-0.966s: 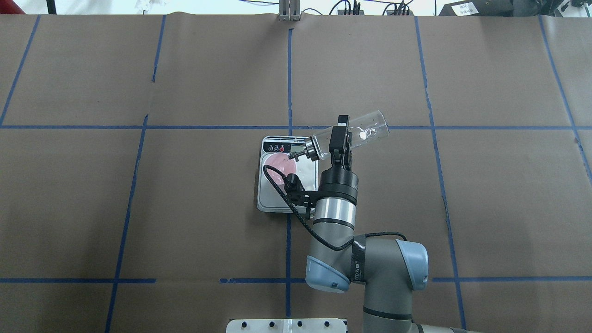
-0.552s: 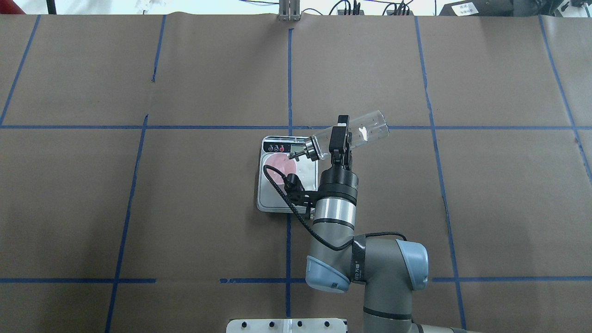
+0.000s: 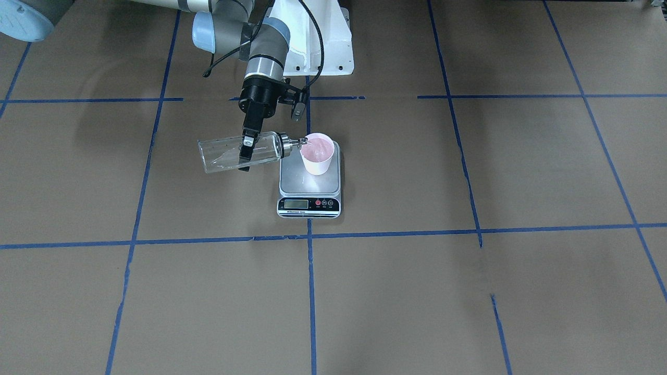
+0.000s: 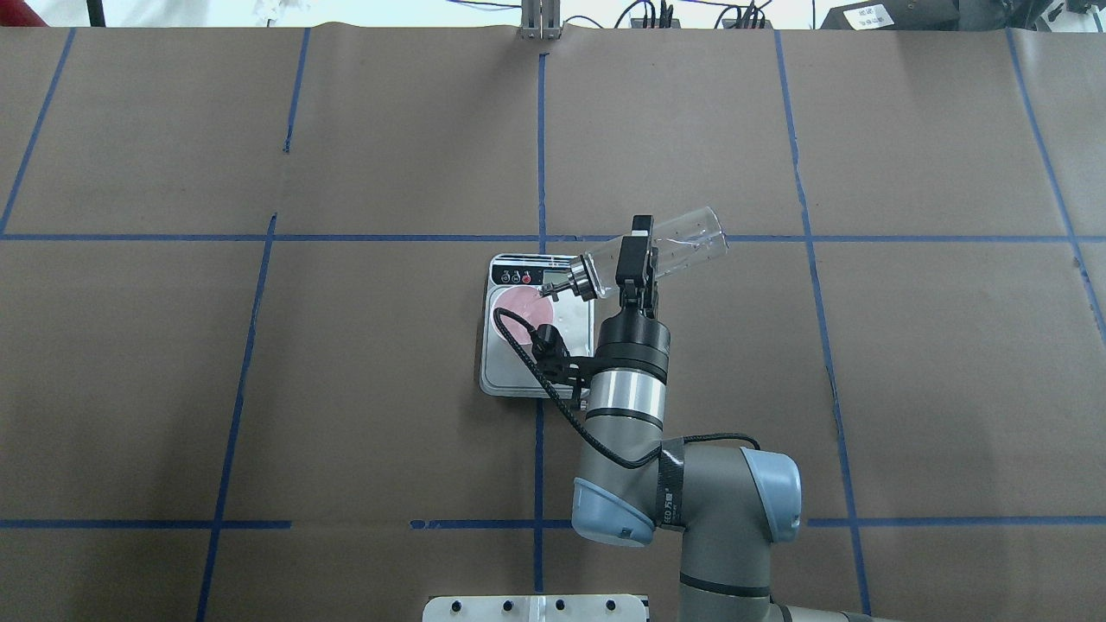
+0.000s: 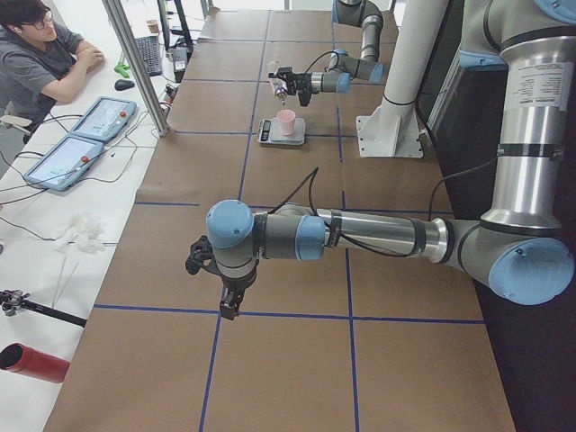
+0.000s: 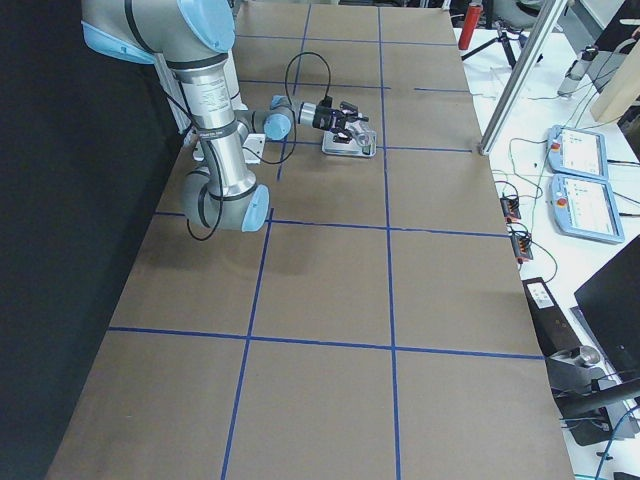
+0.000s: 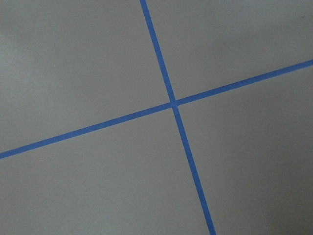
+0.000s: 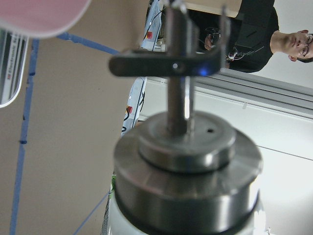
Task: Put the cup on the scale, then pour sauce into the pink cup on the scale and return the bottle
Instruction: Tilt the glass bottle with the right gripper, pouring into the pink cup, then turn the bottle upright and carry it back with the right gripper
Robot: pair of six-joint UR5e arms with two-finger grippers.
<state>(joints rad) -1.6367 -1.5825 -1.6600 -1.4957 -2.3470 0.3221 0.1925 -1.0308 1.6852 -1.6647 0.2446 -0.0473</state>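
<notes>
The pink cup [image 3: 319, 153] [image 4: 517, 304] stands on the scale [image 3: 292, 183] [image 4: 518, 371] near the table's middle. My right gripper [image 3: 246, 151] [image 4: 633, 255] is shut on the clear bottle [image 3: 224, 155] [image 4: 687, 242], which lies tilted almost level. Its silver spout [image 3: 298, 140] reaches over the cup's rim. The right wrist view looks along the bottle's metal cap [image 8: 186, 166] toward the cup [image 8: 44, 14]. My left gripper [image 5: 225, 301] hangs low over bare table, far from the scale; I cannot tell whether it is open or shut.
The robot's white base plate [image 3: 318, 47] is behind the scale. A person [image 5: 36, 63] sits at a side desk with two tablets [image 5: 90, 135]. A red cylinder [image 5: 31, 360] lies off the table's end. Blue tape lines [image 7: 171, 103] cross the brown table.
The right arm and the bottle hold the same pose. A bright white patch inside the bottle's body has faded.
</notes>
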